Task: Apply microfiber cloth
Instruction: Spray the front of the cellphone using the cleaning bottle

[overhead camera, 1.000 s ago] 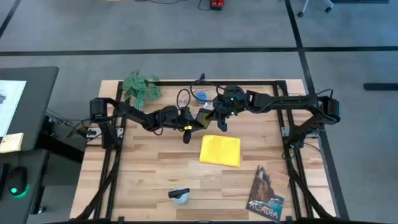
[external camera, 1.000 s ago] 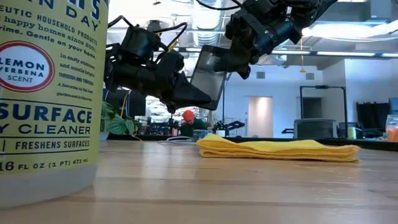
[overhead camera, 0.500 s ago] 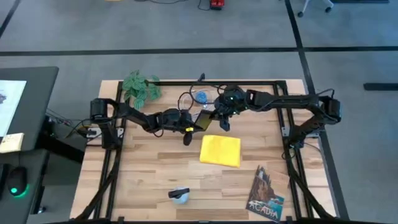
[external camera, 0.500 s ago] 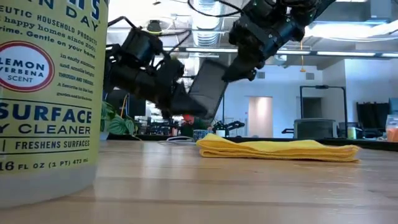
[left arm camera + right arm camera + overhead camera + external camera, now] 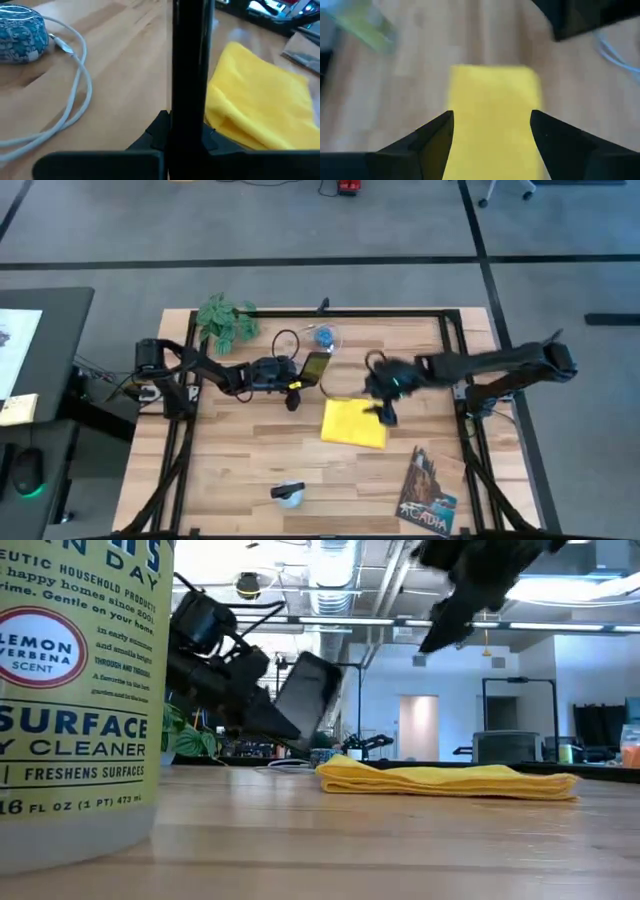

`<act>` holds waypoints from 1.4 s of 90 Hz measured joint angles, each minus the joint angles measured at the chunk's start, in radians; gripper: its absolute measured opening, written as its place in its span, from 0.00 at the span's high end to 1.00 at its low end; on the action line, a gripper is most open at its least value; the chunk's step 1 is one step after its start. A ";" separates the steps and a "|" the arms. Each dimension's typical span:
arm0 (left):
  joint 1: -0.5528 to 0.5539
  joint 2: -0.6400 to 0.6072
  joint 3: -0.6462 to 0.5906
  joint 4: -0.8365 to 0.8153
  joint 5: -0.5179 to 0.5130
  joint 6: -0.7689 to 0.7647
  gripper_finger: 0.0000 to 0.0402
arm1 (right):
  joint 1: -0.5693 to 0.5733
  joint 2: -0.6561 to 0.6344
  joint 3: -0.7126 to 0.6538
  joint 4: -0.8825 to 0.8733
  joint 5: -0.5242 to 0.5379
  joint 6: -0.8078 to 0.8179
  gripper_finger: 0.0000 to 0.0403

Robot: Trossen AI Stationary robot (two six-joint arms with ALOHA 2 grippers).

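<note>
One folded yellow microfiber cloth (image 5: 354,423) lies flat near the middle of the wooden table (image 5: 240,450), with bare wood open toward the near edge. One black smartphone (image 5: 314,366) is gripped on edge in the left hand (image 5: 297,374), lifted clear of the table just beside the cloth's far left corner. The right hand (image 5: 384,401) hangs above the cloth's right edge, fingers spread wide and empty. One spray bottle (image 5: 75,690) reads "LEMON VERBENA SCENT" and "SURFACE CLEANER". One booklet (image 5: 427,492) at the near right corner reads "ACADIA". One white cable (image 5: 70,95) loops beside a blue patterned object (image 5: 22,32).
</note>
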 joint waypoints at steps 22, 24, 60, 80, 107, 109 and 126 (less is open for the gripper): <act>-0.036 -0.118 -0.084 0.009 -0.028 -0.020 0.98 | 0.289 0.179 -0.143 0.768 0.089 0.269 0.39; -0.040 -0.128 -0.089 0.007 -0.034 -0.021 0.98 | 0.303 0.210 -0.143 0.822 0.091 0.269 0.39; -0.061 -0.230 -0.127 -0.042 -0.083 -0.031 0.98 | 0.493 0.704 0.325 0.755 0.595 0.024 0.39; -0.061 -0.230 -0.127 -0.047 -0.067 -0.010 0.96 | 0.510 0.964 0.677 0.709 0.869 -0.021 0.39; -0.061 -0.230 -0.127 -0.048 -0.026 0.010 0.97 | 0.506 1.212 1.084 0.624 1.138 -0.157 0.39; -0.061 -0.230 -0.127 -0.048 -0.025 0.013 0.97 | 0.503 1.224 1.103 0.625 1.138 -0.160 0.39; -0.061 -0.229 -0.127 -0.049 -0.018 0.026 0.97 | 0.471 1.294 1.192 0.624 1.151 -0.121 0.39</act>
